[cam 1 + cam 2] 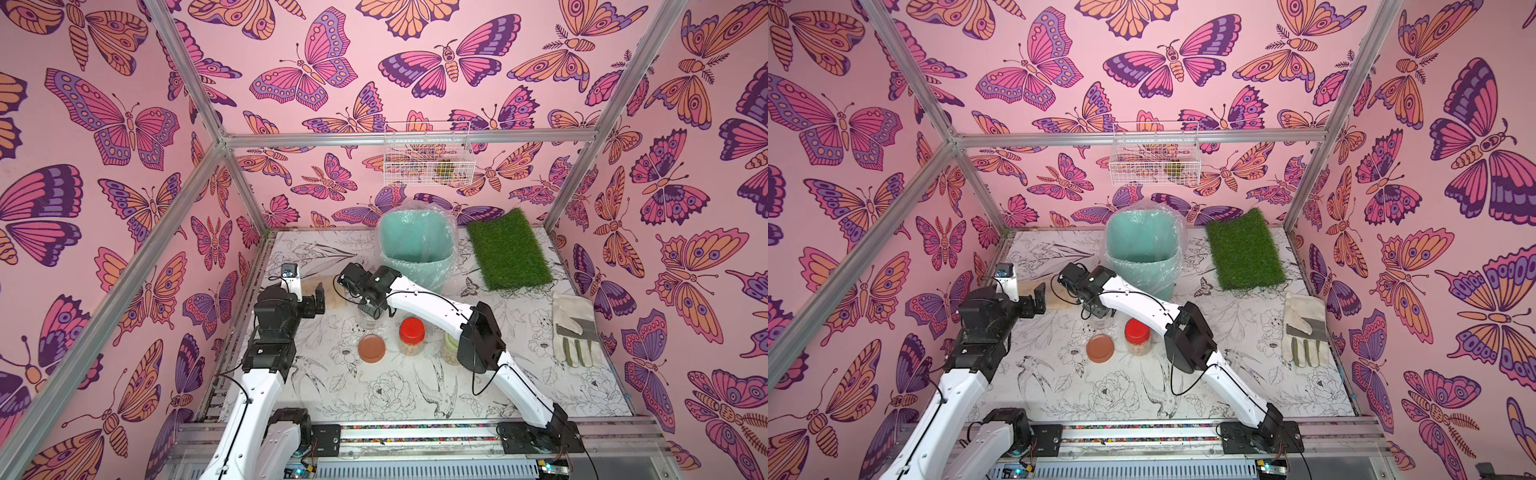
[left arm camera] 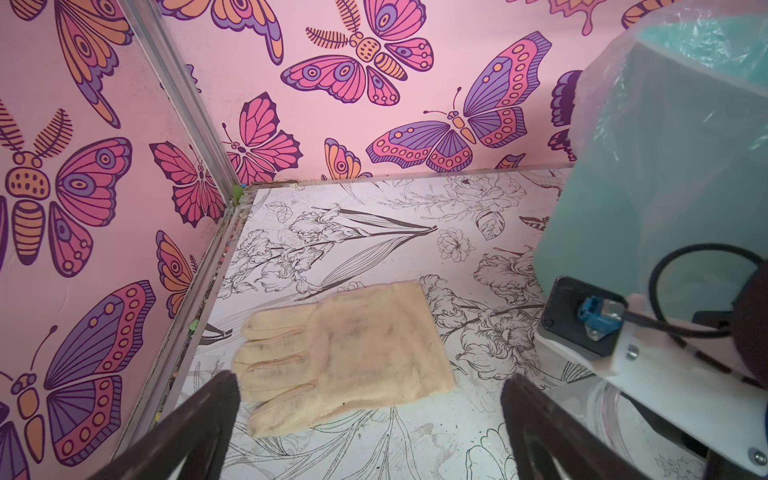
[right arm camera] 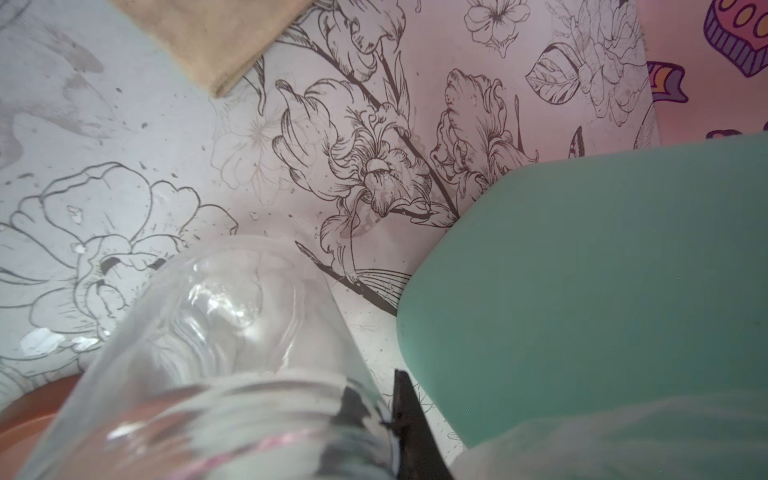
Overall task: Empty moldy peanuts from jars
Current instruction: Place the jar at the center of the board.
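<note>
Clamping clear cylindrical jar, right hand, round brown lid beside

My stereo head sits high above my base rail at 6 o'clock, looking down and toward 12 across the whole table; both top views share nearly the same scene. My left wrist camera rides well above the table, facing the 11 o'clock corner, near the tan glove, with the mint bin at its edge. My right wrist camera looks steeply down, very close on the clear jar, sharing that bin and glove
</note>
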